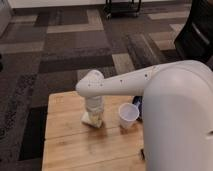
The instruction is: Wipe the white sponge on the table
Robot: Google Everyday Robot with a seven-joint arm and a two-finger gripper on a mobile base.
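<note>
The white sponge (90,120) lies flat on the light wooden table (70,145), near its middle, left of the cup. My gripper (95,116) points straight down from the white arm's wrist and is over the sponge, clear of the tabletop. The wrist hides most of the sponge; only its left edge and front corner show.
A white plastic cup (128,115) stands upright on the table just right of the gripper. A dark blue object (137,106) sits behind the cup, partly hidden by my arm. My large white arm (175,115) covers the table's right side. Patterned carpet surrounds the table.
</note>
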